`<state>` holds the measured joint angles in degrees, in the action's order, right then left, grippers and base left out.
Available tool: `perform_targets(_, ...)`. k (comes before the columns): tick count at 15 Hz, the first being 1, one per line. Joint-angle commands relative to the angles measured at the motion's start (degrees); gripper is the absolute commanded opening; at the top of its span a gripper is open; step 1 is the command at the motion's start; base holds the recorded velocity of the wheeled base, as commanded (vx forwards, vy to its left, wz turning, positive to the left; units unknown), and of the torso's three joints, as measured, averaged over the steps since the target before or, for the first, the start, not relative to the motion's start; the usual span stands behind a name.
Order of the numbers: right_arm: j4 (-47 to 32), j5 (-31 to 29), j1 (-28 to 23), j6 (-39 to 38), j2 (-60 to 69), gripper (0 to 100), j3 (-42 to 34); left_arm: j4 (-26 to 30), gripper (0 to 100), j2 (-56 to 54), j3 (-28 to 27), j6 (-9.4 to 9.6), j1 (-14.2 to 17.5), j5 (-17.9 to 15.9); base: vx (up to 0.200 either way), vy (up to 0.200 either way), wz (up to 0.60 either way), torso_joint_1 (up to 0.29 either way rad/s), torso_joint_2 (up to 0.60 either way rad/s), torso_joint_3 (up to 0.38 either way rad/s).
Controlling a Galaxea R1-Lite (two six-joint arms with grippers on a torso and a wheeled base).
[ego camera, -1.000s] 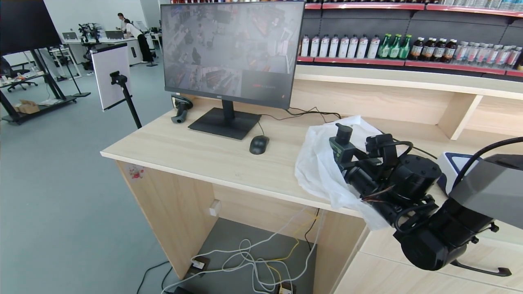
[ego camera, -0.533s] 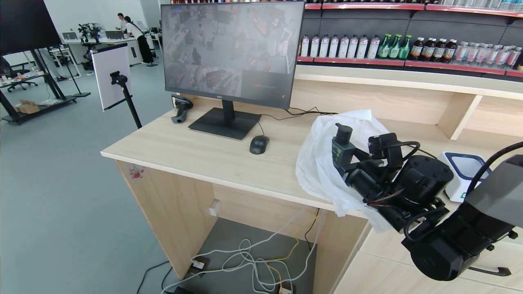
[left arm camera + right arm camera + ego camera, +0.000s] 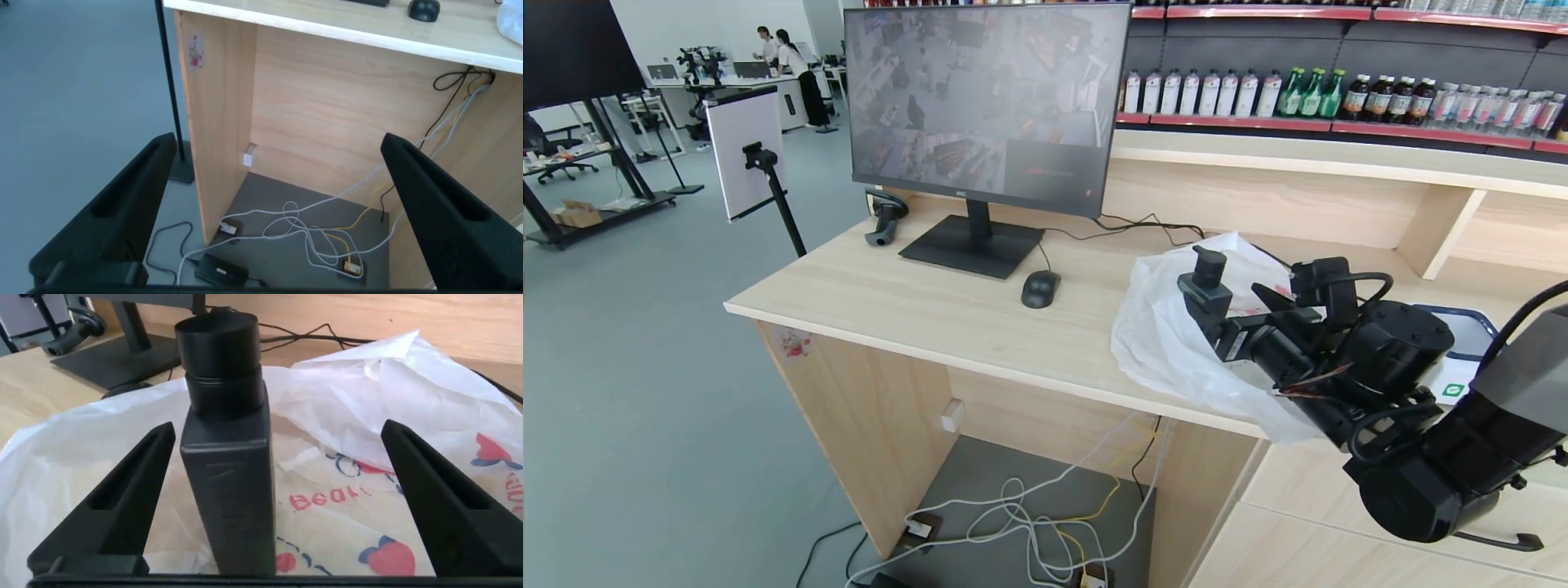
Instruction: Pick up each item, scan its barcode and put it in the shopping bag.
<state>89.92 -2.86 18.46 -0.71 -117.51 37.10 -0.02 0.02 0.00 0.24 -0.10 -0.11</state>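
Right gripper (image 3: 278, 433), jaws spread wide and clamping nothing. The dark black-capped bottle (image 3: 227, 474) stands upright in the gap, just beside one finger and well clear of the other; I can't tell whether it touches. It looks released, probably to be left in the white shopping bag (image 3: 368, 392) crumpled around it, right of centre on the wooden counter (image 3: 931, 302). The barcode scanner (image 3: 1462, 359) sits at the right edge behind the arm. The left gripper (image 3: 278, 147) is splayed too and empty, held about level in front of the desk, out of the way.
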Motion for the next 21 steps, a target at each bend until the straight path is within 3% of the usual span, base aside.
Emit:
perform_targets(1,0.1,0.0,-0.3,-0.1,0.8,100,-0.4,0.0,100,0.0,0.0,0.02,0.0,-0.1,0.0,0.0,0.0,0.0,0.0,0.0)
perform_targets(13,0.1,0.0,-1.0,-3.0,19.0,100,-5.3,0.0,100,0.0,0.0,0.02,0.0,0.0,0.0,0.0,0.0,0.0,0.0,0.0)
perform_targets(16,0.1,0.0,-1.8,-2.9,22.4,100,-9.8,0.0,100,0.0,0.0,0.02,0.0,0.0,0.0,0.0,0.0,0.0,0.0,0.0)
perform_targets(21,0.1,0.0,-1.8,-2.9,23.4,100,-9.9,0.0,100,0.0,0.0,0.02,0.0,-0.1,0.0,0.0,-0.6,0.001,0.0,0.001)
